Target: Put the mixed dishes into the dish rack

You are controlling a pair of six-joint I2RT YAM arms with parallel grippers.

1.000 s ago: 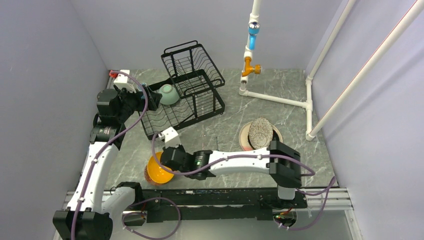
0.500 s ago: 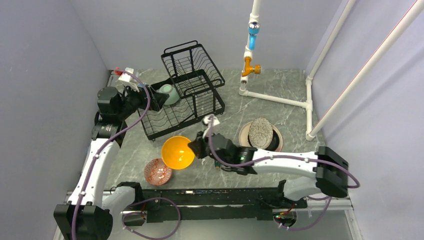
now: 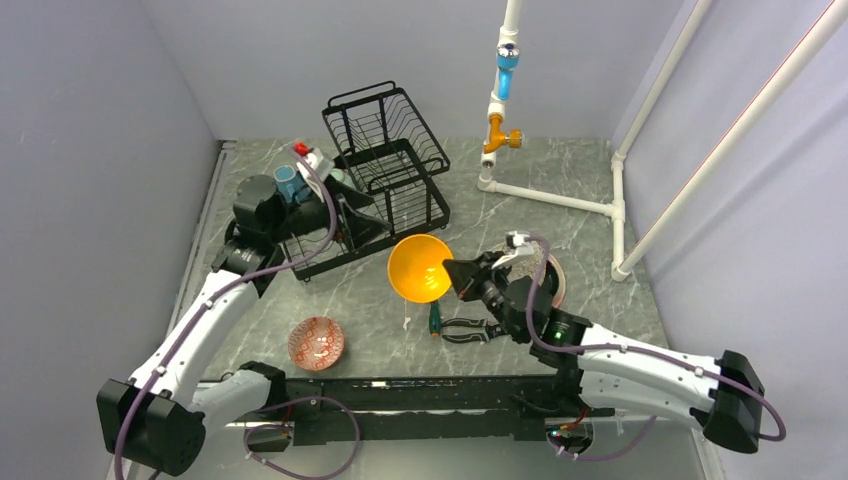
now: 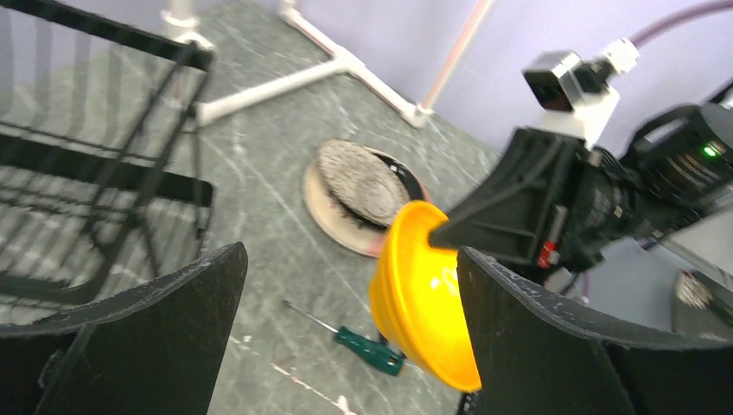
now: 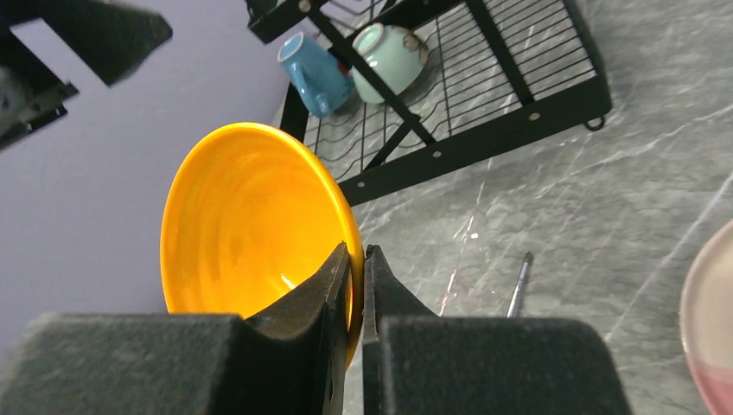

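My right gripper (image 3: 455,276) is shut on the rim of the orange bowl (image 3: 419,267), holding it tilted above the table in front of the black wire dish rack (image 3: 388,165); its fingers (image 5: 341,285) pinch the rim (image 5: 251,216). My left gripper (image 3: 366,220) is open and empty over the rack's lower tray, facing the orange bowl (image 4: 422,303). A blue mug (image 5: 313,62) and the mint-green bowl (image 5: 391,47) lie in the lower tray. The speckled grey plate (image 4: 359,180) rests on a pink-cream plate (image 4: 331,216) at the right. A red-and-white patterned bowl (image 3: 316,343) sits front left.
A green-handled screwdriver (image 3: 435,318) and black pliers (image 3: 468,330) lie on the table under the held bowl. A white pipe frame (image 3: 552,197) with a tap (image 3: 506,70) stands at the back right. Grey walls close in the left and back.
My right arm has lifted the orange bowl from the front left and carried it right and back toward the middle. My left arm has swung right from the rack's left end over the tray.
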